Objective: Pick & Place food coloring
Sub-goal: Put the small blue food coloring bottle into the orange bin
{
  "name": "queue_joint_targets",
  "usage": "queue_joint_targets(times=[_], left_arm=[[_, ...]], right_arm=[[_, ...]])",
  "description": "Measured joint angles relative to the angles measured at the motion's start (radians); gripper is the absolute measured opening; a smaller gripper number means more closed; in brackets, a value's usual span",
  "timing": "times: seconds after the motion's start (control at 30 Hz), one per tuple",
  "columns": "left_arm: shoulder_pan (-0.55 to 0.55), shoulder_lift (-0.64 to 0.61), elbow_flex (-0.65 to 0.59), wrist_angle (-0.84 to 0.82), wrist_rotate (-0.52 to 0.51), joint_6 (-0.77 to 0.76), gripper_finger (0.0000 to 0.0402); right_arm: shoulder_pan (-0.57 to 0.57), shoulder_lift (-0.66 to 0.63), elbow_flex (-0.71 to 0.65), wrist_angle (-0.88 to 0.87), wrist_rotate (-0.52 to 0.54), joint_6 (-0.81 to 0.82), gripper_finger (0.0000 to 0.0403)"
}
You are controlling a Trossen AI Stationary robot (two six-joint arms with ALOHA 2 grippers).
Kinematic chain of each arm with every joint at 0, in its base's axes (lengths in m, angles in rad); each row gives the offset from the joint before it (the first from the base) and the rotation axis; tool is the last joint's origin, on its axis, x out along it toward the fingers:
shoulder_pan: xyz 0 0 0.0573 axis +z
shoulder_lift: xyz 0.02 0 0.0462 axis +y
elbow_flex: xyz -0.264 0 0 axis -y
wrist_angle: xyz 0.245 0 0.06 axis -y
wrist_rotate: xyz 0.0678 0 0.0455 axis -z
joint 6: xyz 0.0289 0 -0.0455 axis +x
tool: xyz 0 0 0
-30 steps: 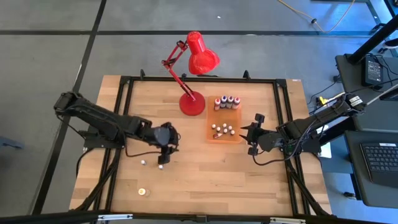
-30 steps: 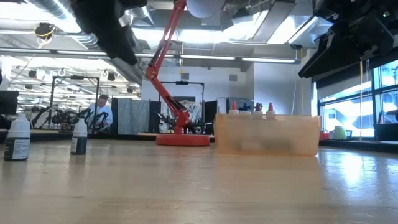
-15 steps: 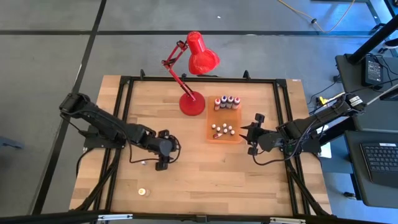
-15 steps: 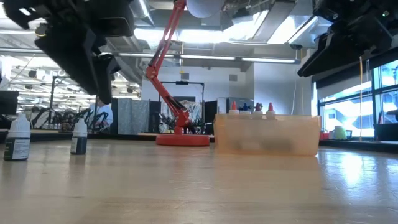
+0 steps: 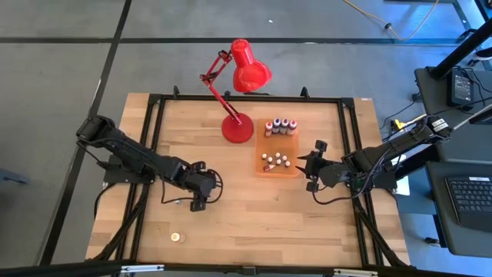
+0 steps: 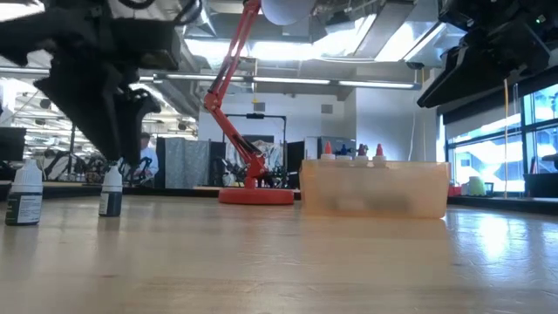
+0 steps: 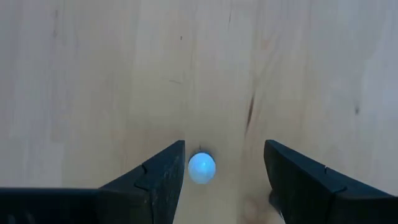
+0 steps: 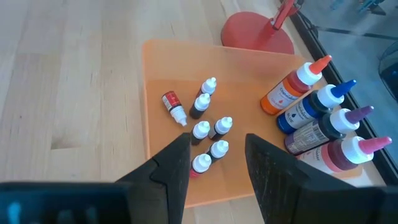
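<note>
I am hovering my left tool (image 7: 224, 171) with its jaws spread around a small white-capped food coloring bottle (image 7: 201, 168) standing on the table (image 5: 231, 215), toward 7 o'clock from the orange tray (image 5: 262, 145). The cap is sitting right beside one finger rather than centred, so I am risking tipping it or squeezing it out sideways. My right tool (image 8: 217, 155) is waiting part-open at the tray's 3 o'clock side, gripping nothing.
</note>
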Motion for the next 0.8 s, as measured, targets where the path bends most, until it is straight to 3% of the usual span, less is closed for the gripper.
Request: queue_joint_targets(times=[0.4, 0.8], left_arm=[[0.0, 0.09, 0.0, -0.017, -0.001, 0.002, 0.0205], [0.0, 0.092, 0.0, -0.017, -0.002, 0.043, 0.0117]], right_arm=[[0.0, 0.0, 0.0, 0.0, 0.0, -0.001, 0.0155], [0.0, 0.0, 0.0, 0.0, 0.0, -0.001, 0.0155]])
